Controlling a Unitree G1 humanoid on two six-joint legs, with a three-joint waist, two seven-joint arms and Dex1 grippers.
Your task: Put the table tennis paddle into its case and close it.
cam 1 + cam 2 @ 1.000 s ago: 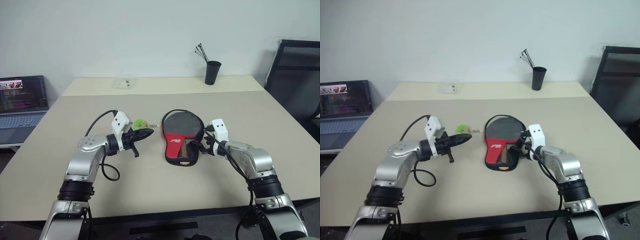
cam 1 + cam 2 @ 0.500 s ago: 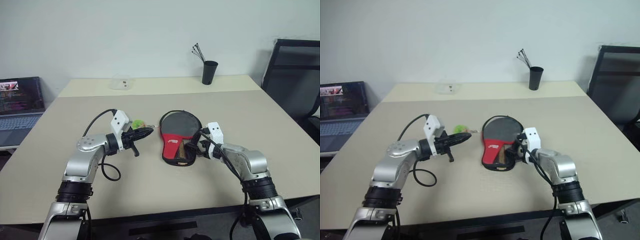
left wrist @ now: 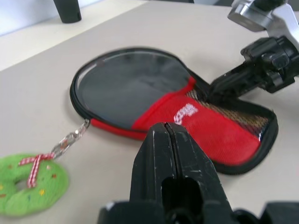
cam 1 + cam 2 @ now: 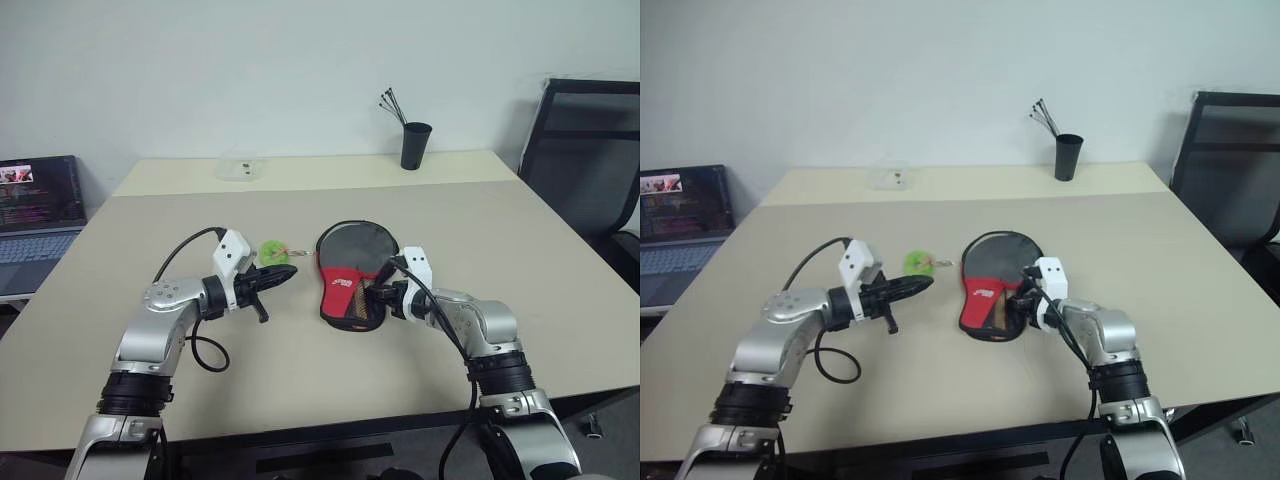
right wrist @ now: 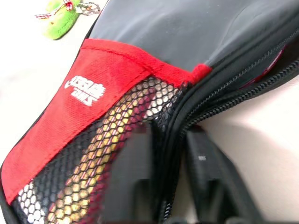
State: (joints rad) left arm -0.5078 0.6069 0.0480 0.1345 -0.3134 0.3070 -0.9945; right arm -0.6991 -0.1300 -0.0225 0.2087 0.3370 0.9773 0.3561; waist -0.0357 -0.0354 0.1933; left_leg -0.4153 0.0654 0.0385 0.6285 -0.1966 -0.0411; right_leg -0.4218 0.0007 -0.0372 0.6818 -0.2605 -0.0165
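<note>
My right gripper [image 5: 168, 186] has its two black fingers pinched on the open zipper edge of the case [image 4: 350, 285], a paddle-shaped pouch of black fabric with a red lower part, a mesh panel and a white logo, one finger on the mesh side and one on the outer side of that edge. The grip is at the near right part of the case, by the mesh. Through the mesh I see the pale wood of the handle of the table tennis paddle [image 5: 112, 140], so it lies inside the case. The case lies flat on the beige table [image 4: 480, 230], near its middle, round end pointing far.

My left gripper [image 3: 170, 163] hangs above the table to the left of the case, fingers pressed together on nothing, pointing right toward it and apart from it. Just beyond its fingers, on their far side, lies a round green fuzzy zipper tag [image 4: 275, 250] with a small ribbon, joined by a short metal chain to the case's far left edge.

At the far right of the table stands a black cup of thin sticks [image 4: 413, 143], and at the far edge a clear plastic box [image 4: 238, 164]. A laptop [image 4: 38, 205] sits off to the left, a black chair [image 4: 585, 150] to the right.
</note>
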